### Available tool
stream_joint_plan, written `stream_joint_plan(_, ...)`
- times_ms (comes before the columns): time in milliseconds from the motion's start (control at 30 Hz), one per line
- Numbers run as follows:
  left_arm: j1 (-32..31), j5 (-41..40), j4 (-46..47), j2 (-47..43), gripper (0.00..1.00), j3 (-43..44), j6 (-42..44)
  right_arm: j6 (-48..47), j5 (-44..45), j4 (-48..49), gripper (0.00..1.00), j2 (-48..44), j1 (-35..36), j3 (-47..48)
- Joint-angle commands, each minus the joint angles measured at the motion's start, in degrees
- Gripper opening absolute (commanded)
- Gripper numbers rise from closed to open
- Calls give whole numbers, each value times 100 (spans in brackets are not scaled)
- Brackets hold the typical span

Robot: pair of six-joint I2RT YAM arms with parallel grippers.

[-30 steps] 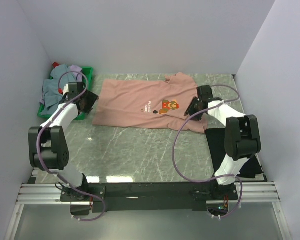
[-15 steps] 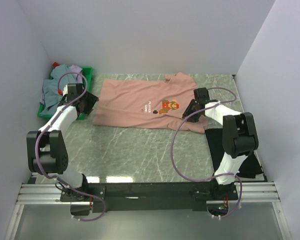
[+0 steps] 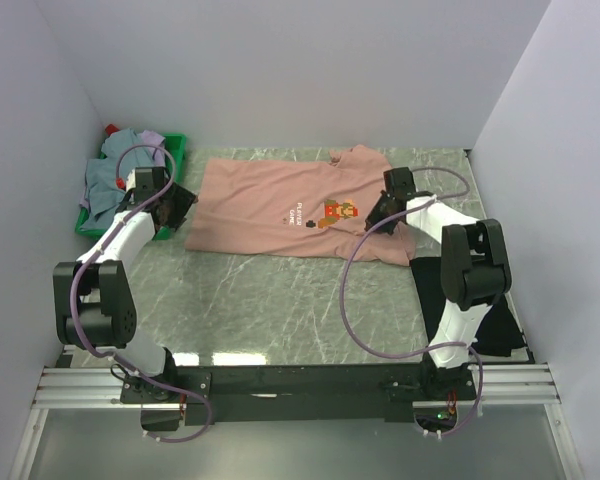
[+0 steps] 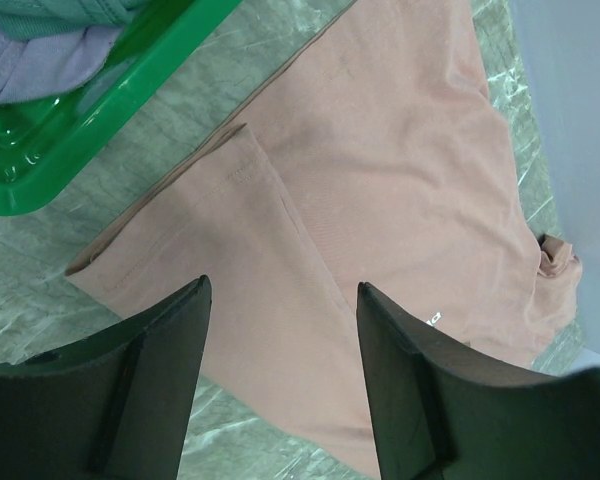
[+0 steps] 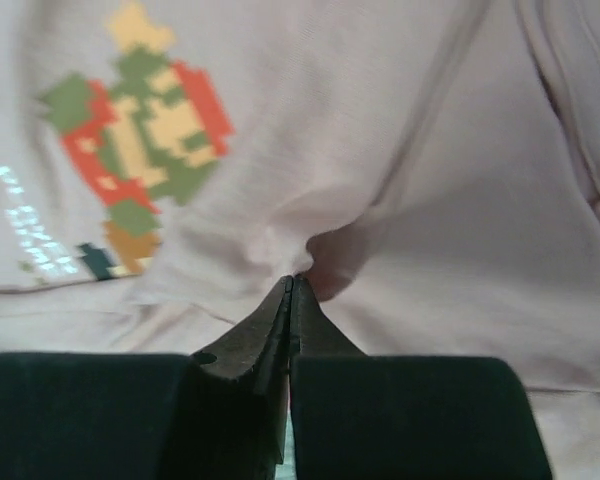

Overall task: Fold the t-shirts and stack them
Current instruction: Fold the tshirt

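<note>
Left arm (image 3: 130,232) and right arm (image 3: 436,215): white moulded link shells between bulky black joint housings. One purple cable (image 3: 352,290) loops loose along each arm. Both bases are fixed to a black crossbar (image 3: 300,379) on a silver aluminium rail (image 3: 80,385). Left gripper (image 4: 280,285) and right gripper (image 5: 290,281): matte black, with wedge-shaped fingers (image 4: 150,380) tapering towards the tips.

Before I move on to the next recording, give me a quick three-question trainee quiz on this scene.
1. True or false: the right arm's fingers are shut on a pinch of the salmon-pink t-shirt.
2. Where does the green crate sit in the top view? A: far left. B: near right. C: centre.
3. Fill in: the left arm's fingers stand ___ over the shirt's left end.
Key: 1 true; 2 A; 3 open.
</note>
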Motion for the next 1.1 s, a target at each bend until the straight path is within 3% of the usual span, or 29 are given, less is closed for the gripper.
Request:
stream_joint_plan(0,9,77,43,-198,65,-52,107,-56,168,-136,2,101,120,638)
stream_joint_plan(467,8,288,34,-136,64,-122,186,-434,414,-875,0,1603,533,3108)
stream_joint_plan(767,9,306,25,-171,65,-271,265,-663,555,-700,1,2123,745,3690)
stream_joint_plan(867,9,332,34,-154,66,-377,256,-742,510,-428,20,2044,745,3619)
stream_joint_plan(900,9,332,34,-145,66,-412,221,-751,519,-392,35,2018,745,3619)
stream_joint_plan(1000,0,193,-1,-215,66,-622,116,-777,519,-392,54,1763,745,3532)
stream_joint_plan(1067,9,148,-53,-372,66,-816,2,-777,554,-305,59,1344,727,3226)
